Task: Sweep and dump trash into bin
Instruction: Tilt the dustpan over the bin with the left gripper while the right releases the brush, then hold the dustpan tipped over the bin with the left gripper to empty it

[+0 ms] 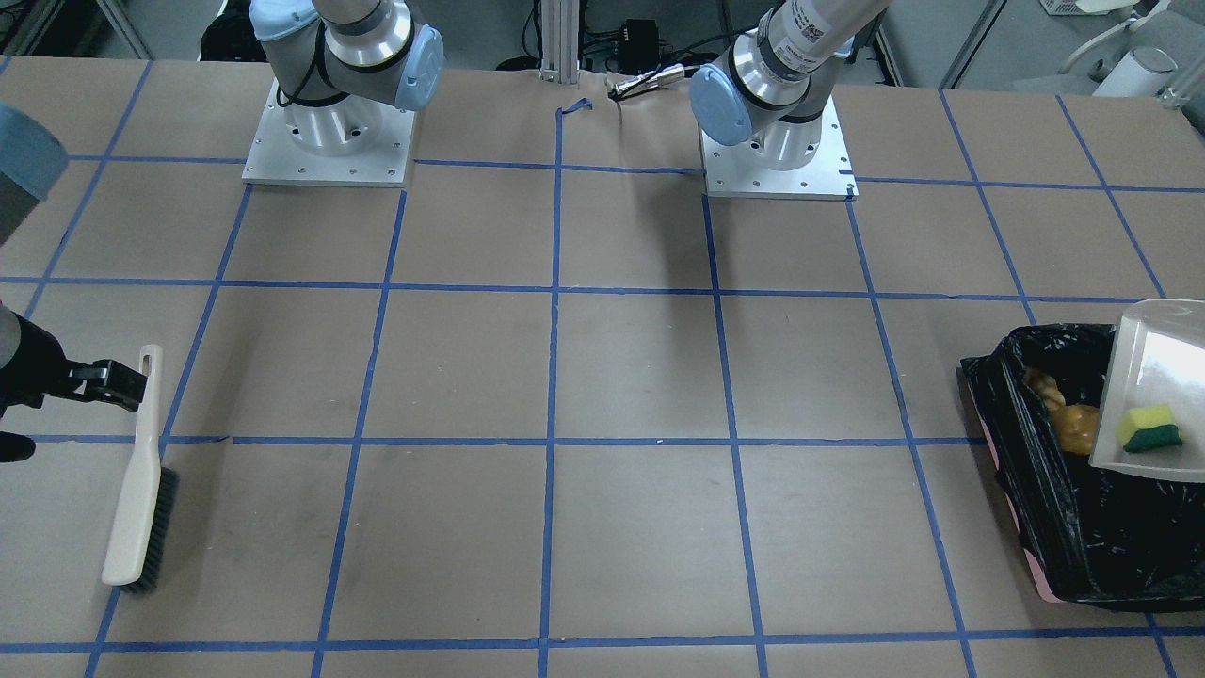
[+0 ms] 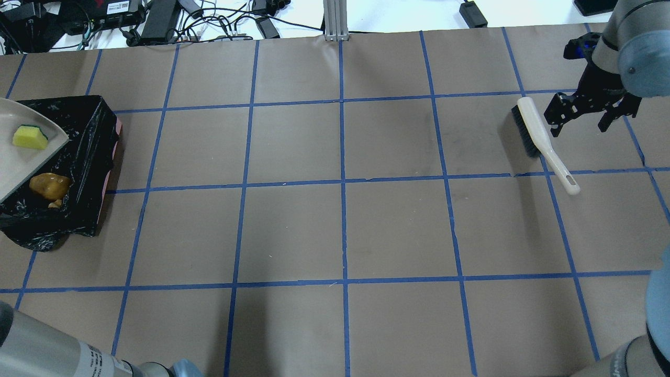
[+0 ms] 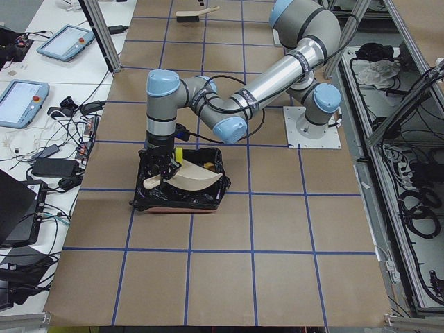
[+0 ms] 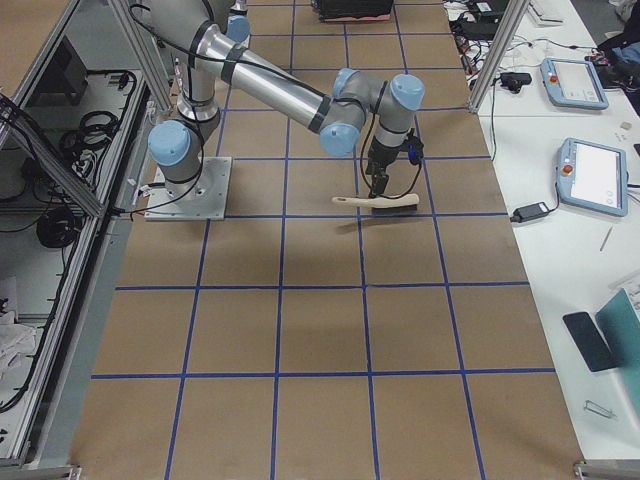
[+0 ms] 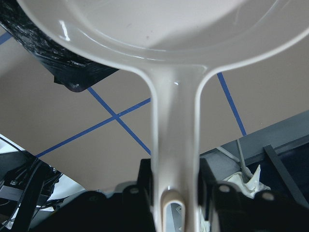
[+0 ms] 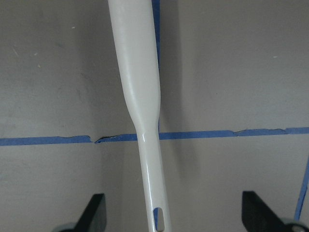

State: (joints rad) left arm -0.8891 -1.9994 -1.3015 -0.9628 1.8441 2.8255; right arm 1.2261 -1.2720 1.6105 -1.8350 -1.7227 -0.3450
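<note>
Dustpan (image 1: 1156,372) handle clamped in my left end effector (image 5: 174,193), tilted over bin (image 1: 1054,508) | sponge block (image 1: 1148,428) aboard, lump (image 1: 1078,428) in bin | right end effector (image 6: 176,212) spread wide astride brush (image 2: 539,139) on tabletop (image 2: 366,235)

left gripper (image 5: 175,186) clamped, arm extended | right gripper (image 2: 581,121) jaws wide, pointing down

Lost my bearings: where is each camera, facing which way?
Front: across table, facing robot; bin at view's right.
Overhead: behind robot, looking down; right hand above brush.
Left side: table end, left arm near.
Right side: opposite end; right arm near.
Left wrist: left hand gripping dustpan.
Right wrist: down onto brush handle.
Front, overhead share sponge.
</note>
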